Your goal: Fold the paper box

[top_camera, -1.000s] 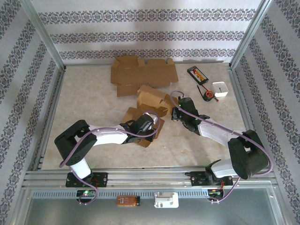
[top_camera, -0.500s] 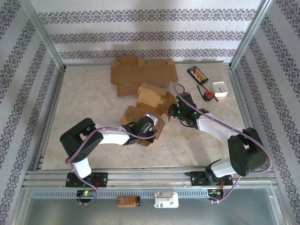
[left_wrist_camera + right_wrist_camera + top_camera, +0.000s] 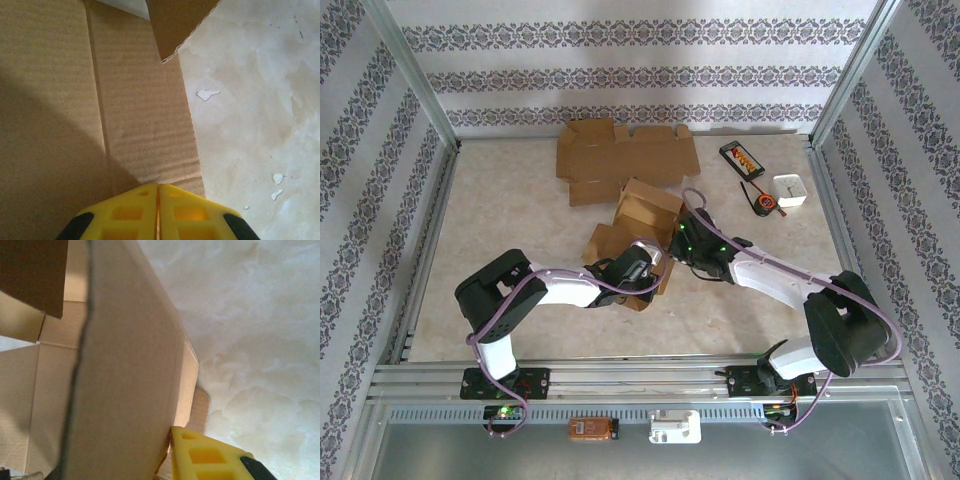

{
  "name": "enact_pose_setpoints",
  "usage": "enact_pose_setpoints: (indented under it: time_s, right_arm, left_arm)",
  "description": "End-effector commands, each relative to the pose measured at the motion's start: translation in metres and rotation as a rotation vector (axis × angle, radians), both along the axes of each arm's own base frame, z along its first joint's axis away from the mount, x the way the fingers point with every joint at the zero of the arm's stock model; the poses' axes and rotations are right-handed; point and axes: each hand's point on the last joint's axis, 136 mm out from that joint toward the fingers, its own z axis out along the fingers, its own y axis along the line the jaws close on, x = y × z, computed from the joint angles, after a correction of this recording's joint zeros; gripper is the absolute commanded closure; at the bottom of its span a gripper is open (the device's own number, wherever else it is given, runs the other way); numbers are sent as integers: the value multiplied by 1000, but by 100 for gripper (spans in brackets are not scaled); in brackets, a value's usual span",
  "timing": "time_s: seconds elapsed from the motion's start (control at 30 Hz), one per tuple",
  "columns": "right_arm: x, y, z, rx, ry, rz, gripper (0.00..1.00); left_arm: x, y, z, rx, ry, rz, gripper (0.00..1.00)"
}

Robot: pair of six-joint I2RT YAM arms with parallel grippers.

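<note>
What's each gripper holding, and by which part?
Left gripper: shut over a flat panel of the paper box, gripping nothing. Right gripper: box wall beside one finger; grip cannot be told.

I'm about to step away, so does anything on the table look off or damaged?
The half-folded box sits askew mid-table, its flaps standing at different angles. In the left wrist view, small white flecks dot the table beside it; they could be chips or scraps. I see no tears in the cardboard.
</note>
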Motion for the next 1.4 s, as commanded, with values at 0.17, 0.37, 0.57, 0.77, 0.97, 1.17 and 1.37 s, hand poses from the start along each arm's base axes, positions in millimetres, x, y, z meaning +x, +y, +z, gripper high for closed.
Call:
enact_pose_setpoints:
  time_s: [0.17, 0.37, 0.57, 0.77, 0.97, 1.17, 1.37]
  right_arm:
    - [-17, -21, -37, -145, -14, -63, 81]
    - [-19, -24, -40, -157, -22, -67, 82]
    - [-15, -23, -37, -166, -33, -62, 82]
    - [-13, -21, -36, -170, -36, -49, 83]
    - [-12, -17, -38, -176, -31, -29, 84]
    - [-10, -13, -35, -178, -38, -4, 84]
    - [-8, -9, -32, -188, -48, 33, 84]
  left_arm:
    - [-1, -4, 3, -41, 5, 26, 82]
    - [3, 7, 26, -44, -52, 63, 66]
    - [10, 33, 78, -100, -197, 162, 54]
    - [39, 105, 161, -130, -281, 457, 53]
    - [79, 147, 207, -161, -214, 561, 43]
    - [128, 134, 222, -256, -141, 498, 33]
    - [161, 110, 199, -400, -7, 446, 31]
